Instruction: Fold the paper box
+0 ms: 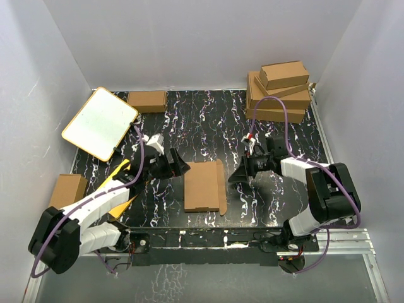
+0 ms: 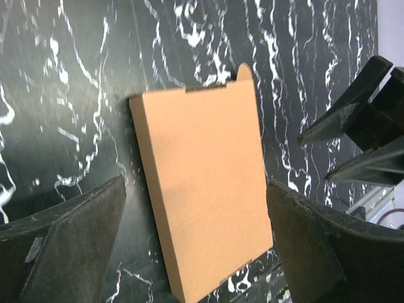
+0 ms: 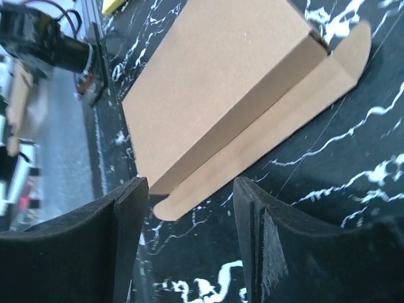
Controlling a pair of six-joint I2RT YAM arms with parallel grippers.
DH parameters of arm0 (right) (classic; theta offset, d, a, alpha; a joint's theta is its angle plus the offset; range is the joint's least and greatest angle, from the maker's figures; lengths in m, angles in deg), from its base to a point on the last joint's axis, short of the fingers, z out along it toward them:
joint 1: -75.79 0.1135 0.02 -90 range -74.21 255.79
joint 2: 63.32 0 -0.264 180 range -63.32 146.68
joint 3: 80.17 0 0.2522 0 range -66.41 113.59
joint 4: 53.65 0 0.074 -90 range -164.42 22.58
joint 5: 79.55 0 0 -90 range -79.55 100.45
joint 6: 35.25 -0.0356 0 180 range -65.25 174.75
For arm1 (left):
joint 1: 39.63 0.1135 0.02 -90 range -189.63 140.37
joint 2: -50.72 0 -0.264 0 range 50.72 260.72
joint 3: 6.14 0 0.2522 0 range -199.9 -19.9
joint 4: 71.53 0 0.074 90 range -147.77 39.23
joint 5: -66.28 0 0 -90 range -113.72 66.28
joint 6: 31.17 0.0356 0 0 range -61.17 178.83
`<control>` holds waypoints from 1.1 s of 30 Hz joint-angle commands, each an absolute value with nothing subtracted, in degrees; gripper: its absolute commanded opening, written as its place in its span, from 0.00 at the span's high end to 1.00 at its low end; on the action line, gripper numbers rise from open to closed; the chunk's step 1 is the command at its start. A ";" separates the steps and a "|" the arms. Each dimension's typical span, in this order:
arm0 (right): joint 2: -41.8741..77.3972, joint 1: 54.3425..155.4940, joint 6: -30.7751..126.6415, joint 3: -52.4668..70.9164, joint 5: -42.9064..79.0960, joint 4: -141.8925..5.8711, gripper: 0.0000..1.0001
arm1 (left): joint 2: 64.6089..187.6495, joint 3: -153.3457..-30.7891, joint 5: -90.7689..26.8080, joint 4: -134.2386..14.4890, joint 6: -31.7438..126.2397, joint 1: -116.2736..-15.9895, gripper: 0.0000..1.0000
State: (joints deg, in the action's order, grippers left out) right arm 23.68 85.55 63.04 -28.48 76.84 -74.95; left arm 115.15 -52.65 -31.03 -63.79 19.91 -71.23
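The paper box (image 1: 202,186) lies flat near the table's front middle, a thin brown cardboard mailer with one long flap (image 1: 221,184) still spread on the table along its right side. My left gripper (image 1: 182,166) hovers just left of the box, open, with nothing in it. In the left wrist view the box (image 2: 202,189) fills the gap between the wide-apart fingers (image 2: 76,246) of the left gripper (image 2: 196,189). My right gripper (image 1: 236,178) sits just right of the flap, open and empty. In the right wrist view the flap (image 3: 271,132) ends just ahead of the right gripper (image 3: 191,189).
A stack of folded brown boxes (image 1: 281,88) stands at the back right and a single one (image 1: 146,101) at the back. A white board with an orange rim (image 1: 101,123) leans at the left. A yellow card (image 1: 120,177) lies under the left arm. Another brown box (image 1: 66,189) sits far left.
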 commanded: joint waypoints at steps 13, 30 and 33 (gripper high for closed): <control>30.32 85.79 30.81 -31.09 75.42 -56.71 0.35 | 121.73 -49.84 -36.61 -66.14 9.88 -73.79 0.24; 33.53 88.68 27.22 -29.26 68.02 -59.26 0.35 | 127.30 -51.23 -33.10 -64.10 11.36 -76.11 0.39; 34.03 88.85 26.39 -29.28 67.68 -58.99 0.35 | 127.75 -51.29 -33.19 -64.05 11.53 -76.11 0.39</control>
State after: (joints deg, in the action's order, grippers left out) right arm 33.52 88.37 28.31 -31.25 68.43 -60.32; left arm 127.67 -49.94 -33.61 -64.56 10.84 -75.84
